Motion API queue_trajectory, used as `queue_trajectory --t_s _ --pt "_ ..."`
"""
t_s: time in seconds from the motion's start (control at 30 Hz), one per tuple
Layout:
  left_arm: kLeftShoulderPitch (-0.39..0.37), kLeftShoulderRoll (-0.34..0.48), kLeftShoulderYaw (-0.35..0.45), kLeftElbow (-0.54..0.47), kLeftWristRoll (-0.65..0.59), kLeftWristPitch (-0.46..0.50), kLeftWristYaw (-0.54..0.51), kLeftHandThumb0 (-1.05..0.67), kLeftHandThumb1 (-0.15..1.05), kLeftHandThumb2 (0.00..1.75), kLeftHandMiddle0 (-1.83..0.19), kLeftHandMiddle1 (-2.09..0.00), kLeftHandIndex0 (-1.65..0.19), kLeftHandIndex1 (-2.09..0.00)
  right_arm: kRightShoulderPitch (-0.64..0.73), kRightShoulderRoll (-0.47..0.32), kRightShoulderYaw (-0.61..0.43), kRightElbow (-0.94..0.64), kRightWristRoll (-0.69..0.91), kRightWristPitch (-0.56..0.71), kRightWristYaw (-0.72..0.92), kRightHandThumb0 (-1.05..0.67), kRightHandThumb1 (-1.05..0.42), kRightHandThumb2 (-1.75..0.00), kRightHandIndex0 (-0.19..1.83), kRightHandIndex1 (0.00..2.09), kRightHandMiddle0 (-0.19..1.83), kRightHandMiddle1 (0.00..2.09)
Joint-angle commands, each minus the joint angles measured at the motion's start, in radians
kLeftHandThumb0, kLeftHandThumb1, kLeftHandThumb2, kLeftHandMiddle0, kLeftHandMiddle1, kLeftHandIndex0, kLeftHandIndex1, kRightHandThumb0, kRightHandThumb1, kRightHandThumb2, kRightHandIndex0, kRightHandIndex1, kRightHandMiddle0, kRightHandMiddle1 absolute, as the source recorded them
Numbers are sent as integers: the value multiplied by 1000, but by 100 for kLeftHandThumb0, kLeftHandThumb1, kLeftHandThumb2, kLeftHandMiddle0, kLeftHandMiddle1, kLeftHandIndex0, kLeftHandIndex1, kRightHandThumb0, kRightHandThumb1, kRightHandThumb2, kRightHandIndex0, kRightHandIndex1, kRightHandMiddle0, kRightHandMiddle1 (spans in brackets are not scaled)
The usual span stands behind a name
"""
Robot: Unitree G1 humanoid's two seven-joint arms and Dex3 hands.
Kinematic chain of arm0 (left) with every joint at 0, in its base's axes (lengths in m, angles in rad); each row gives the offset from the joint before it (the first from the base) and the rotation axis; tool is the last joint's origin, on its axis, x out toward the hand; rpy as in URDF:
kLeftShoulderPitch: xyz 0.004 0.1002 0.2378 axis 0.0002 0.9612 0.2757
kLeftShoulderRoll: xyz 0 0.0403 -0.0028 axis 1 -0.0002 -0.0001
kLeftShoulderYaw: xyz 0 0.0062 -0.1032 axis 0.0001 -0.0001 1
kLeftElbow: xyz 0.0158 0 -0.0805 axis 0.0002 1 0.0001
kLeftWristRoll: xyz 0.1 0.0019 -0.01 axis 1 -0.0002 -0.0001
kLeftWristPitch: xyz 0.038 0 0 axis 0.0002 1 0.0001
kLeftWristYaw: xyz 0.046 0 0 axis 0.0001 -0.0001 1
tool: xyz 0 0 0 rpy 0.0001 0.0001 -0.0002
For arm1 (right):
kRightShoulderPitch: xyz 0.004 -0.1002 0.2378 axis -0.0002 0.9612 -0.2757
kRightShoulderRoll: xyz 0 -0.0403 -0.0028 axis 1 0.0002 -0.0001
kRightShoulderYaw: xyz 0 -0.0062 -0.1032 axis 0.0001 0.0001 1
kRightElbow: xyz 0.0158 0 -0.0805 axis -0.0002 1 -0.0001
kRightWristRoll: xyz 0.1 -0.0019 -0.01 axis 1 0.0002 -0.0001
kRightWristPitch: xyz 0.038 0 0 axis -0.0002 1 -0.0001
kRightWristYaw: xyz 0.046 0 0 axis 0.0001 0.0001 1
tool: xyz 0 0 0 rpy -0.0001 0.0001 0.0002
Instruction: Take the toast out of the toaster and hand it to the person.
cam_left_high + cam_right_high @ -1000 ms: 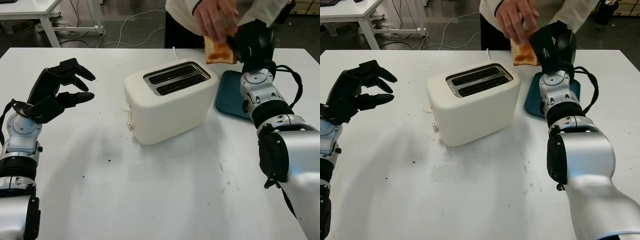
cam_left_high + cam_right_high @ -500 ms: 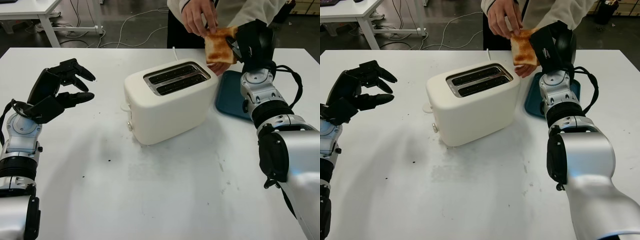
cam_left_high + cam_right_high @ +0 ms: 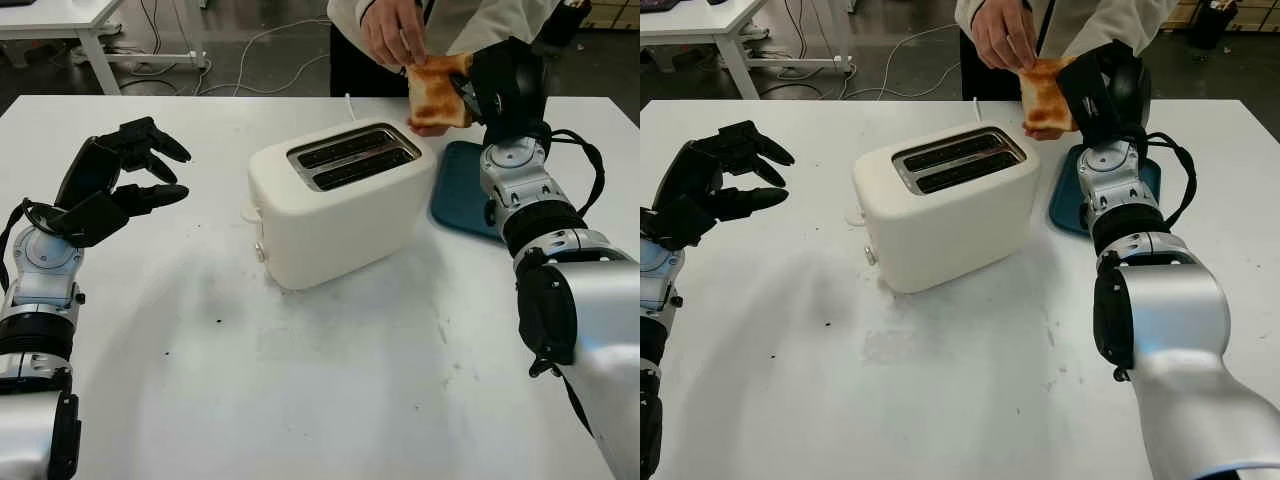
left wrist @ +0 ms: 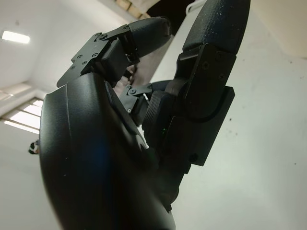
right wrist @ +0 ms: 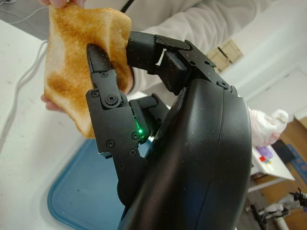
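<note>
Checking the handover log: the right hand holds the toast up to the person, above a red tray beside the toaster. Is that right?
Not quite: the tray is blue, not red, as the left eye view shows. The rest stands: the right hand holds the toast up to the person's hand, beside the toaster.

toast [image 3: 437, 90]: browned, upright, above tray edge, pinched by fingers | toaster [image 3: 338, 198]: white, slots empty, mid-table

Head stereo pair downward; wrist cameras close-up.
</note>
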Motion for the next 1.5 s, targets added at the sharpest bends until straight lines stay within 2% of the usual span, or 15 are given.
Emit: queue_trajectory --t_s 0.0,0.33,0.43,0.47,0.53,0.57,0.6,0.67,0.8,0.87,0.97,1.17,1.33,1.47 --pt "4 2 0 -10 -10 -2 -2 -105 92 3 -62 -127 -51 -117 -17 2 0 7 1 -20 -8 -30 -92 -6 96 175 79 175" --pt "5 2 1 -9 -11 -3 -3 -105 92 2 -62 -127 -51 -117 -18 5 -8 7 14 -4 21 -28 -92 -11 97 175 78 170" --pt "6 3 1 -9 -11 -2 -3 -105 92 2 -62 -127 -51 -117 -19 5 -22 8 29 7 50 -41 -92 -5 98 151 88 116" --pt "6 3 1 -9 -11 0 -3 -105 92 2 -62 -127 -51 -117 -19 5 -28 8 36 10 64 -52 -91 -2 95 130 92 90" --pt "6 2 2 -7 -13 -1 -4 -105 92 2 -62 -128 -51 -117 -20 4 -40 9 54 20 100 -62 -89 -1 89 107 94 61" --pt "6 2 2 -6 -13 -3 -3 -105 92 2 -62 -127 -51 -117 -19 3 -45 9 63 19 120 -67 -88 0 82 73 90 39" --pt "6 1 3 -6 -15 -1 -4 -105 92 1 -62 -127 -52 -116 -19 2 -52 9 71 20 140 -67 -86 0 83 51 89 25" --pt "7 2 3 -5 -15 0 -4 -105 92 1 -63 -127 -52 -116 -18 0 -55 9 77 25 175 -71 -86 0 73 23 76 6" --pt "7 0 5 -4 -20 -2 -6 -105 92 1 -63 -127 -52 -116 -12 -16 -29 9 63 21 249 -82 -89 -1 43 3 41 0" --pt "9 2 5 -7 -17 0 -5 -105 92 1 -63 -127 -53 -115 -11 -26 -14 9 50 25 276 -88 -89 -1 20 1 22 0" --pt "8 4 3 -2 -10 -9 0 -105 92 2 -63 -126 -53 -115 -5 -41 11 5 26 8 291 -91 -88 0 4 0 5 0" --pt "9 2 4 -8 -14 1 -1 -105 92 2 -64 -127 -53 -116 17 -68 -9 -5 50 -16 328 -81 -82 0 0 0 0 0" --pt "10 4 4 -10 -11 -6 1 -105 92 3 -62 -126 -52 -116 62 -100 -15 -20 57 -55 341 -99 -85 -1 0 0 0 0" --pt "12 3 6 -10 -16 -3 -3 -105 92 3 -62 -127 -52 -116 145 -110 -68 -69 131 -192 429 -94 -86 -1 0 0 0 0"
